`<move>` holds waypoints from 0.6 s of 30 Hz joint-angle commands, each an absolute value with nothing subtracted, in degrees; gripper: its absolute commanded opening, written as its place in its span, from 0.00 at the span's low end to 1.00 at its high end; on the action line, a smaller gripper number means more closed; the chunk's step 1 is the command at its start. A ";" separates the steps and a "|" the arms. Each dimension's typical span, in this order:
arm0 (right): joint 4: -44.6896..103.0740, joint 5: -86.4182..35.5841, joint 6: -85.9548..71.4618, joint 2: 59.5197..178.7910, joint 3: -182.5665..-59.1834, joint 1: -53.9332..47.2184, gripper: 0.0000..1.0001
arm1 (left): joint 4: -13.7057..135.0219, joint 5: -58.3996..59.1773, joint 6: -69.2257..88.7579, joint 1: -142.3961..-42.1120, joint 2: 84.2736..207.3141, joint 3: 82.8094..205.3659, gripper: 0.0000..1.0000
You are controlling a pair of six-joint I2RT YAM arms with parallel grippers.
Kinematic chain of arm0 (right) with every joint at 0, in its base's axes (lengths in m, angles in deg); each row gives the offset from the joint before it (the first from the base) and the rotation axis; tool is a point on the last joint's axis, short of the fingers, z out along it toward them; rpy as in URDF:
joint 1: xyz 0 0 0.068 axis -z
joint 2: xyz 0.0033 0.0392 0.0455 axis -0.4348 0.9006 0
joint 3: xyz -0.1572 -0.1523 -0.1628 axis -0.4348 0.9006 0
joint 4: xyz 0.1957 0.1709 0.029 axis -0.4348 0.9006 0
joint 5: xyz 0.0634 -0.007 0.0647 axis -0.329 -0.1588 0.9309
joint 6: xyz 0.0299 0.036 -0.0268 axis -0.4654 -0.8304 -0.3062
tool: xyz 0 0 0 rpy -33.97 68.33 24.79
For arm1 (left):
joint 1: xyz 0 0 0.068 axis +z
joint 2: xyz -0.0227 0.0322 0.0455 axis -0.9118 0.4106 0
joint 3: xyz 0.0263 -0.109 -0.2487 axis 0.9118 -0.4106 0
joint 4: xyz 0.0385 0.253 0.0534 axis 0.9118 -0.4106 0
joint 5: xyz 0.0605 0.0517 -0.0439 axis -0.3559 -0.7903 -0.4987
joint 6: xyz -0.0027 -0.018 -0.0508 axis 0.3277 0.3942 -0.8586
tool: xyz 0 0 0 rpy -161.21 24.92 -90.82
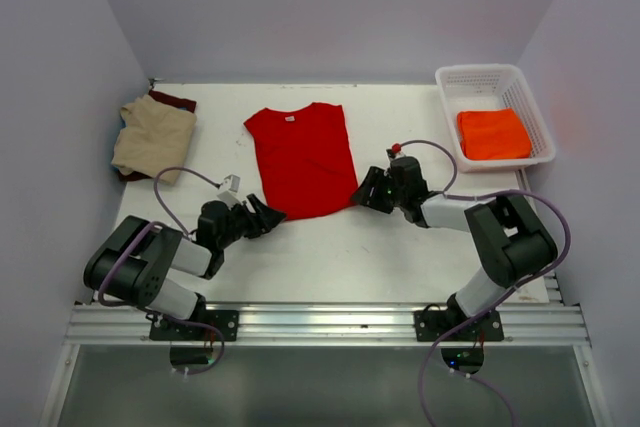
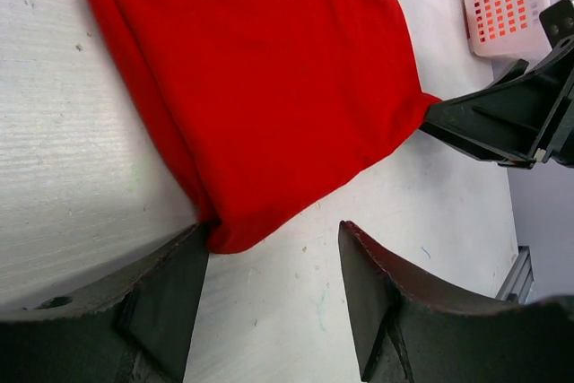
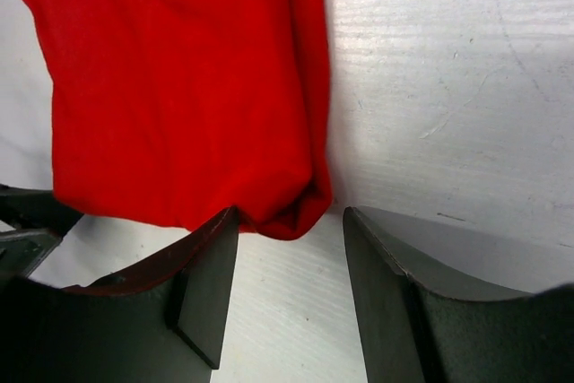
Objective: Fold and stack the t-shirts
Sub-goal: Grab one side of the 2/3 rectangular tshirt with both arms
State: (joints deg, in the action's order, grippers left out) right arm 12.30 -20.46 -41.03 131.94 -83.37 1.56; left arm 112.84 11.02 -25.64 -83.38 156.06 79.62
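I work over a white table (image 1: 330,247), and the biggest thing on it is the red t-shirt (image 1: 303,157). It lies flat in the middle, neck to the far side, its sides already turned in so it makes a narrow panel. That shape suits a bottom-to-top fold, which I judge to be the step in hand.

At the far right a white basket (image 1: 448,82) holds the orange tee (image 1: 493,134), folded; it looks like the supply or the finished bin, and I cannot say which. At the far left the tan tee (image 1: 153,137) sits folded on the dark maroon tee (image 1: 175,100), so I take that as the stack.

The left gripper (image 1: 268,215) is low at the hem's left corner and the right gripper (image 1: 365,192) at its right corner, one per corner so the hem lifts evenly. In both wrist views the jaws stand apart around the cloth tip, touching it on one side and clamping nothing yet. Each corner is bunched and thick, so I want both layers inside before closing.
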 commanded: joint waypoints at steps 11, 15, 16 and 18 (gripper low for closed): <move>8.74 -16.53 -45.69 133.52 -78.11 3.09 0.47 | 109.61 12.52 -25.41 -82.89 161.70 76.14 0.61; 7.77 -17.06 -46.13 135.72 -78.11 3.18 0.20 | 110.85 12.69 -25.59 -82.81 163.37 75.96 0.60; 7.59 -17.76 -46.05 136.42 -78.11 3.18 0.20 | 111.11 12.69 -25.67 -82.81 163.72 75.96 0.60; 7.33 -18.55 -45.52 137.30 -78.20 3.18 0.22 | 111.99 12.69 -25.76 -82.81 164.77 76.05 0.60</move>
State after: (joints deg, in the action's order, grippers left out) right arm 5.13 -16.26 -46.32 134.26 -79.46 3.18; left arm 120.38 13.30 -26.95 -83.01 161.17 78.55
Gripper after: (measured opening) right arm 0.215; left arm 0.597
